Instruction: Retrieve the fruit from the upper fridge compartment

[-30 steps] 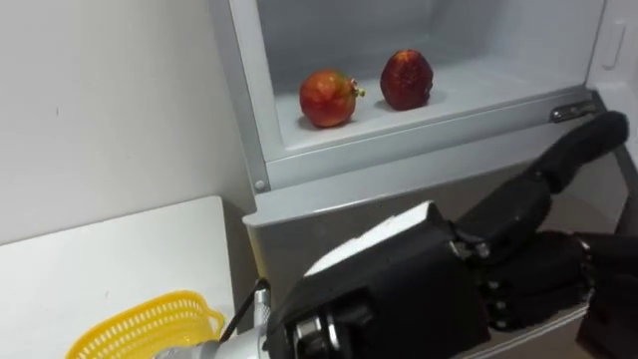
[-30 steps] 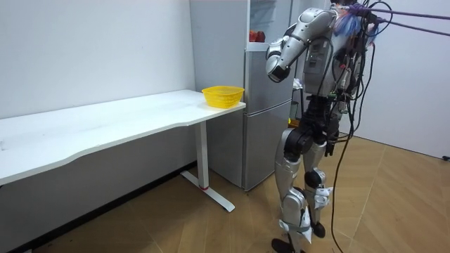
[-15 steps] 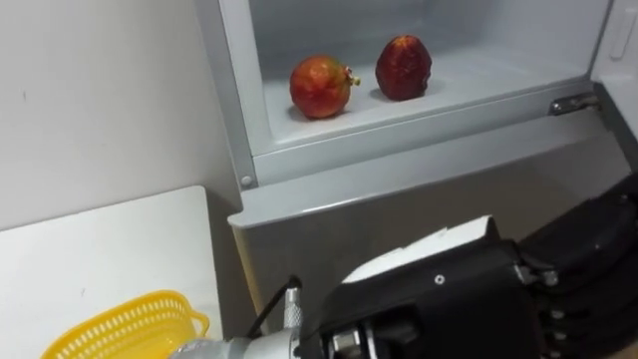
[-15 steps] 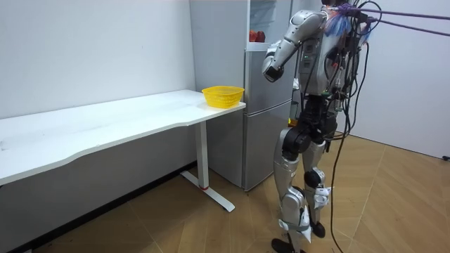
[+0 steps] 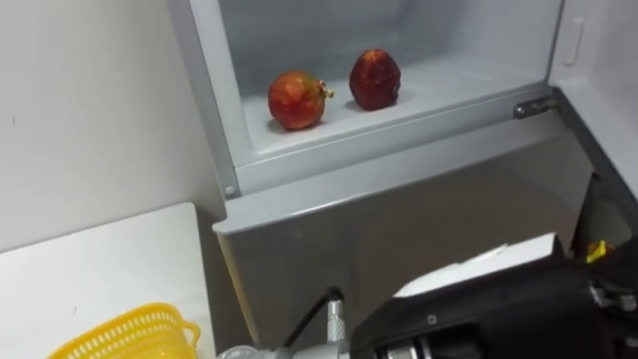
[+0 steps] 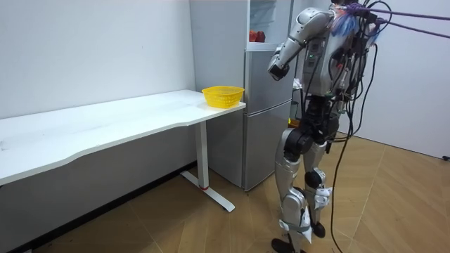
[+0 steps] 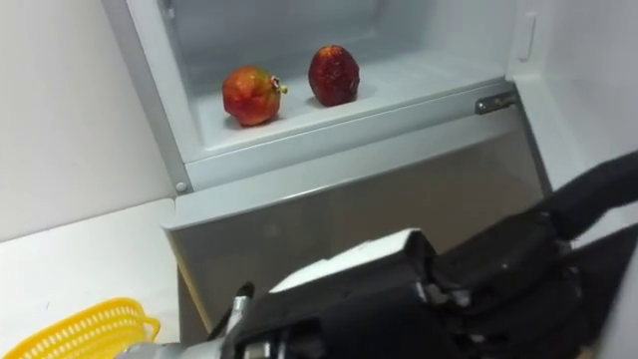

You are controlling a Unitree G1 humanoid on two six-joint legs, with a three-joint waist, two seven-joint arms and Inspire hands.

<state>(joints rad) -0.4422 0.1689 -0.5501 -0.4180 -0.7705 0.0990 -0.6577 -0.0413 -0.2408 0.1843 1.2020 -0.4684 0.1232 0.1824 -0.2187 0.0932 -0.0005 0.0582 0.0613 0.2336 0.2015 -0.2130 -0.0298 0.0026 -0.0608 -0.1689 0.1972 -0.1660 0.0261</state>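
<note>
**Reaching for fruit in the upper fridge**

Paler fruit [image 5: 296, 99] and darker fruit [image 5: 374, 79] sit side by side on the fridge shelf [image 5: 454, 85], upper centre of frame. My left hand [image 7: 498, 264] hangs low right, well below them; I can't tell how its fingers are set. I'd lift it, spread it wide and go in straight from the front.

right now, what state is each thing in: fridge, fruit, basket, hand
upper fridge compartment, open
lower fridge door, shut
pomegranate, resting on the upper shelf, untouched
dark red fruit, resting beside it, apart, untouched
yellow basket, upright on the white table, contents hidden
left hand, raised before the lower door, below the fruit
</note>
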